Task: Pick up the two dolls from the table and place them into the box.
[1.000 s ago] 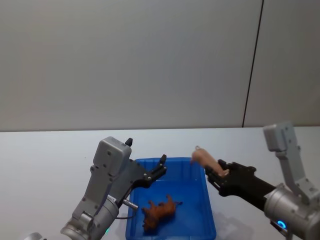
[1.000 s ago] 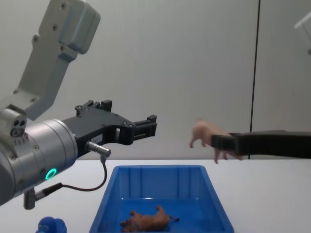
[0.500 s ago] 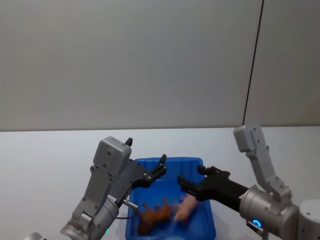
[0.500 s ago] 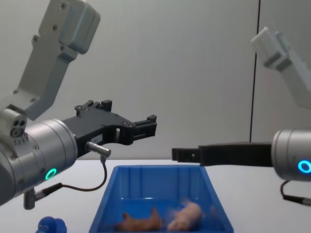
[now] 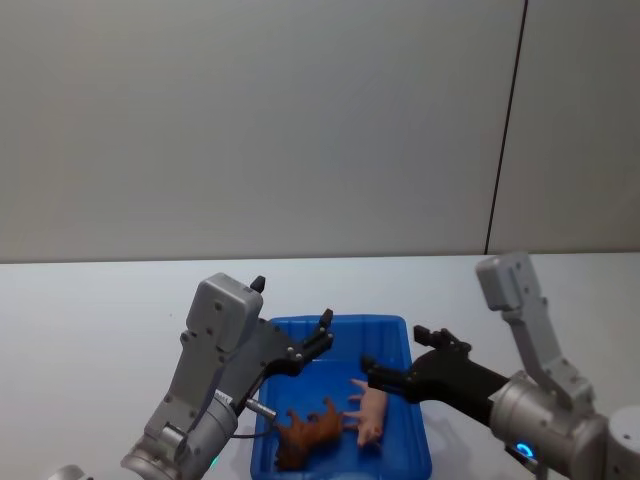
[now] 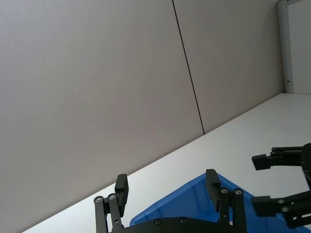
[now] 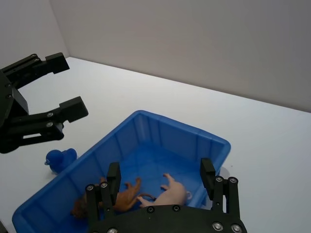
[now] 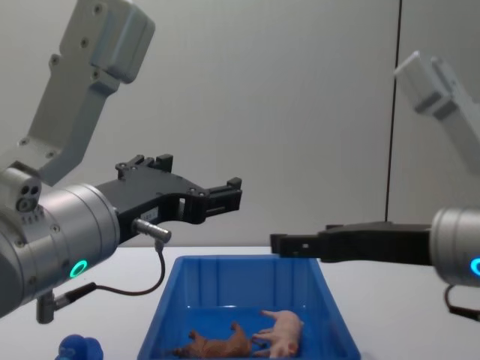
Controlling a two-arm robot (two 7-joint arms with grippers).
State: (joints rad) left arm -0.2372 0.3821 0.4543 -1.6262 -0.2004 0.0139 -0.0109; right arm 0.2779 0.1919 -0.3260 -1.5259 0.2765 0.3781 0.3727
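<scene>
The blue box point(image 5: 340, 323) stands on the white table between my arms. Both dolls lie inside it on their sides. The pale pink pig point(image 5: 372, 412) point(image 8: 283, 334) point(image 7: 170, 194) rests toward the right wall. The reddish-brown animal point(image 5: 308, 433) point(image 8: 217, 346) point(image 7: 121, 196) touches it on the left. My right gripper point(image 5: 395, 352) point(image 7: 161, 167) point(image 8: 279, 244) hovers open above the box's right side, holding nothing. My left gripper point(image 5: 325, 335) point(image 8: 235, 193) point(image 6: 166, 179) hangs open and empty above the box's left rear corner.
A small blue toy point(image 7: 60, 158) point(image 8: 79, 349) sits on the table left of the box. White table stretches behind and to both sides. A plain grey wall with a dark vertical seam stands behind the table.
One second ago my right gripper held the pig above the box's right rim. It opened, the pig dropped in beside the brown animal, and the gripper moved slightly further in over the box. The left arm stayed still.
</scene>
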